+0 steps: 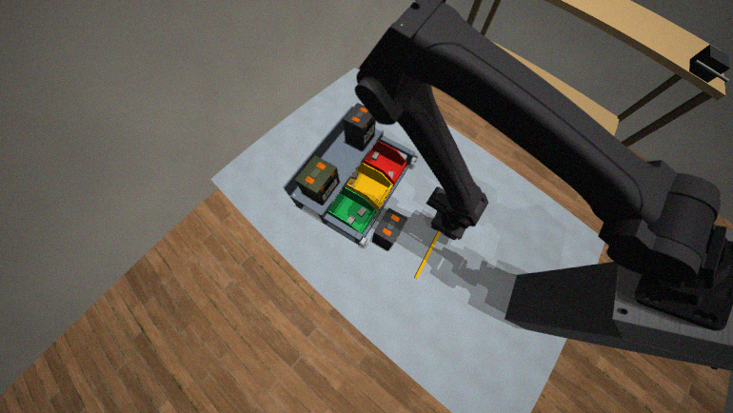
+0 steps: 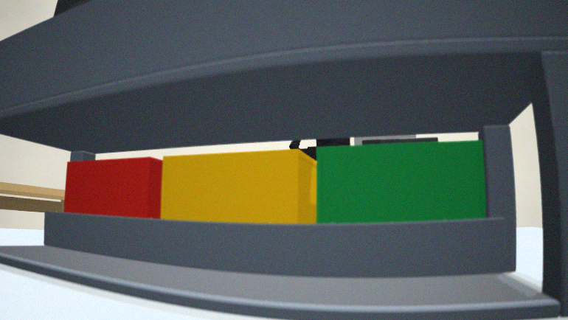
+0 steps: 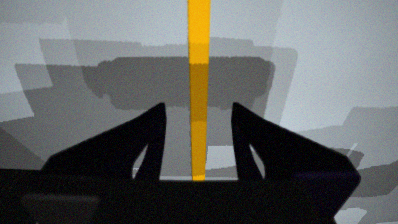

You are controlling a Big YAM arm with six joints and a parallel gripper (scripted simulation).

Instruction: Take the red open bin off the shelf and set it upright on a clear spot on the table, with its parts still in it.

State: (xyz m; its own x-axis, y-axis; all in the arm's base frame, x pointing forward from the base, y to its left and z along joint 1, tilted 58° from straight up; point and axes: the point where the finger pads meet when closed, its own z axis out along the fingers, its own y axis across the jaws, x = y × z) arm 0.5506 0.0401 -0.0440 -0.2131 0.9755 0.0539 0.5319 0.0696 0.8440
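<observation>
The red open bin (image 1: 386, 160) sits on the grey shelf (image 1: 348, 174), at the far end of a row with a yellow bin (image 1: 369, 185) and a green bin (image 1: 352, 208). In the exterior view the red bin (image 2: 113, 186) stands upright at the left, behind the shelf's front lip. My gripper (image 1: 446, 227) is over the pale mat, to the right of the shelf and apart from the red bin. In the wrist view its fingers stand partly open. A thin yellow stick (image 3: 198, 75) runs between them with a gap on each side.
The yellow stick (image 1: 425, 256) lies on the mat. A small black box (image 1: 388, 228) stands on the mat by the shelf's near corner. An olive box (image 1: 317, 178) and another black box (image 1: 359, 126) are on the shelf's top. A wooden bench (image 1: 642, 30) stands at the back right.
</observation>
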